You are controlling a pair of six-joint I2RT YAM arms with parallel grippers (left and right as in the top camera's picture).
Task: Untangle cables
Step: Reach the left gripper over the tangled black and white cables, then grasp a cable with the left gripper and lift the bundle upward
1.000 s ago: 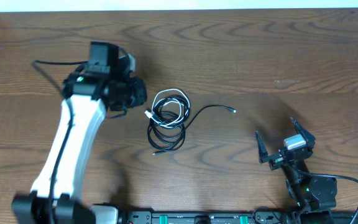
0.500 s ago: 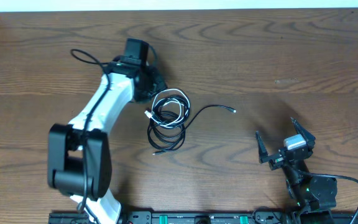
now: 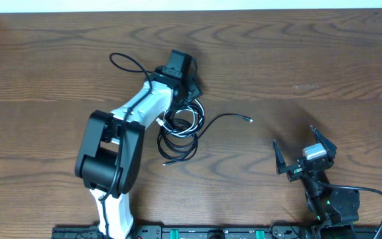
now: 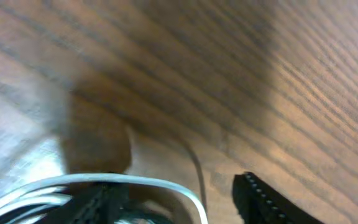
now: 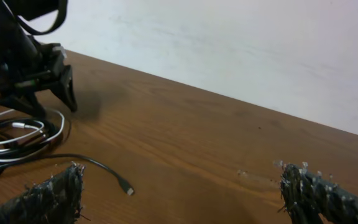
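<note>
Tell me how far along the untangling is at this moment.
Nothing looks done: the cables lie in one overlapping coil, the white cable looped among the black ones, only one black end trailing free. In hand: the left gripper is open over the coil's far edge. The right gripper sits open, apart. All separating is left.
</note>
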